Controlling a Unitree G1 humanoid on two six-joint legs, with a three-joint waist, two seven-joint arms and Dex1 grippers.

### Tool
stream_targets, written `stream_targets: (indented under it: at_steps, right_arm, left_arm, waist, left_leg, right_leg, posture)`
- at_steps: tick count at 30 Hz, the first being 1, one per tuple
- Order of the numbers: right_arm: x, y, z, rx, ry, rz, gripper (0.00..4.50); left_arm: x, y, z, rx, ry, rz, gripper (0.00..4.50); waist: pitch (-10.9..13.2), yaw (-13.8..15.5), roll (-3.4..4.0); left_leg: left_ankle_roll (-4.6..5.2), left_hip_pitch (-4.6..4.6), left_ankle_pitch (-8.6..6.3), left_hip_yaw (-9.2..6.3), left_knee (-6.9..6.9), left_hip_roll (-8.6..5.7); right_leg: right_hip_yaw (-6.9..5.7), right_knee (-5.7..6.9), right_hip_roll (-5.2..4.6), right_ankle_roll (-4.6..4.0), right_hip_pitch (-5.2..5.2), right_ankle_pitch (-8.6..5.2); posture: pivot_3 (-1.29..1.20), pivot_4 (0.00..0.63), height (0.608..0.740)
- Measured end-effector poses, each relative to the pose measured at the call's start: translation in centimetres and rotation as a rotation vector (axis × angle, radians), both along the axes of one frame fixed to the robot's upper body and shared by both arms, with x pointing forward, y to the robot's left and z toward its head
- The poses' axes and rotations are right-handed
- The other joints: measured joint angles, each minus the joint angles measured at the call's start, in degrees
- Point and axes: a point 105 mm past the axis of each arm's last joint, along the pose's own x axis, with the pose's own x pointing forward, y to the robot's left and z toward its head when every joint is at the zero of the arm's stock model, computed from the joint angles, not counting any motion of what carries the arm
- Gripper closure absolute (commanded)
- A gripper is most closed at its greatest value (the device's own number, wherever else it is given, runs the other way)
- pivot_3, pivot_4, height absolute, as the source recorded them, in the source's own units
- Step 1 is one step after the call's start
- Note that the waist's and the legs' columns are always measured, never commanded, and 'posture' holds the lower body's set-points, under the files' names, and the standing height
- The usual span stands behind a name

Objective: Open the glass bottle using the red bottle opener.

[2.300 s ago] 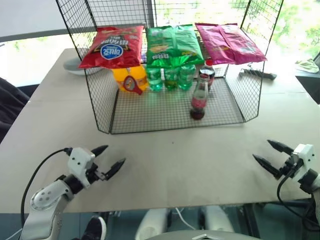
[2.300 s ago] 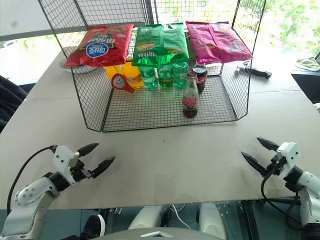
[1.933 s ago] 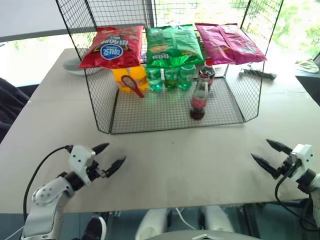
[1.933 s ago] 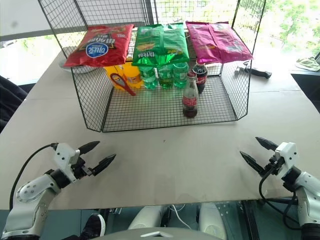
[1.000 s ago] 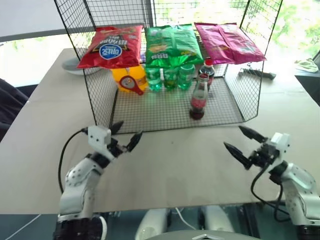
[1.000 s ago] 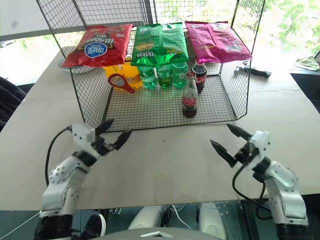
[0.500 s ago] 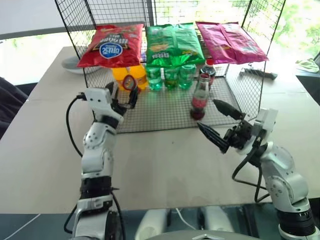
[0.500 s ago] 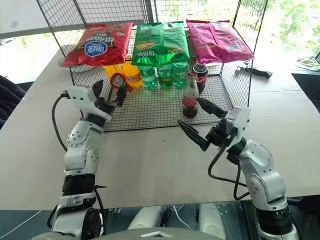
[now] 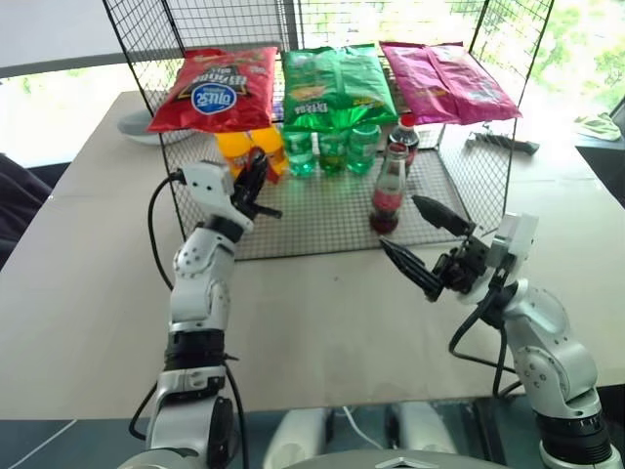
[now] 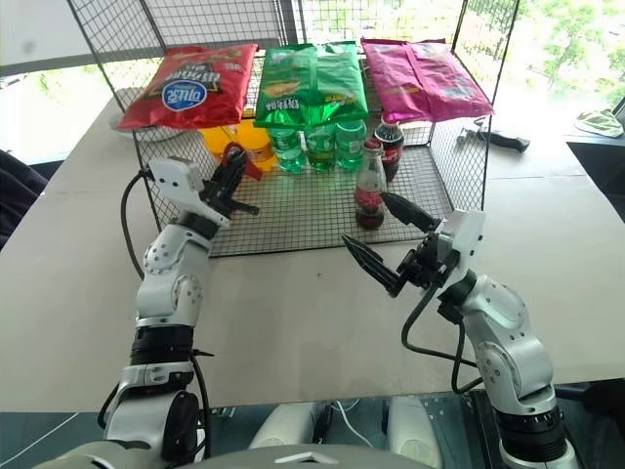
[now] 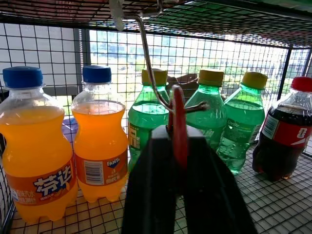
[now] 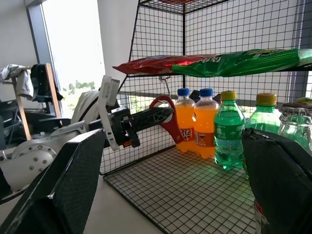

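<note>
Under the wire rack [image 10: 459, 176], left pincer [image 10: 237, 168] grips the flat red bottle opener [image 12: 165, 118]; right pincer [image 10: 386, 234] gapes.

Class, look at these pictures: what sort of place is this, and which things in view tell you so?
Probably an indoor mock snack stall by a window: a wire rack on a table carries crisp bags on top, with small soft-drink bottles and a glass bottle beneath.

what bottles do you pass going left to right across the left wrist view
two orange soda bottles → three green bottles → dark cola bottle; the red bottle opener, gripped by the left tool, overlaps the greens.
</note>
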Motion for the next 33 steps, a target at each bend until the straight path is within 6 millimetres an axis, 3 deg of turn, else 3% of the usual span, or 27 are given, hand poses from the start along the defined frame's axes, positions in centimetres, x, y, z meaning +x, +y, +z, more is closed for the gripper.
stream_targets:
  at_steps: [8,18,33]
  right_arm:
    - [0.0,0.0,0.0,0.001,-0.004,-0.003,0.00]
    - [0.3,0.0,0.1,-0.003,-0.019,-0.006,0.00]
    - [0.9,0.1,0.1,-0.015,-0.022,0.005,0.00]
  left_arm:
    - [-0.8,0.1,0.8,-0.155,0.012,-0.035,4.46]
    - [-2.3,-1.2,2.6,-0.525,0.039,-0.223,4.46]
    - [-3.1,-0.5,1.1,-0.760,0.143,-0.324,4.46]
  waist:
    - [0.0,0.0,-0.02]
    - [0.0,0.0,-0.10]
    - [0.0,0.0,-0.12]
  left_leg:
    - [0.00,-0.12,0.00,-0.02,0.06,0.00]
    - [-0.02,-0.40,0.02,-0.01,0.25,0.00]
    - [-0.02,-0.41,0.02,0.00,0.29,0.00]
  right_leg:
    - [-0.01,0.03,-0.04,0.00,-0.07,0.00]
    - [0.00,0.22,0.02,0.00,-0.38,0.01]
    - [0.00,0.22,0.06,-0.01,-0.38,0.01]
  posture:
    - [0.00,0.150,0.740]
    - [0.00,0.150,0.740]
    - [0.00,0.150,0.740]
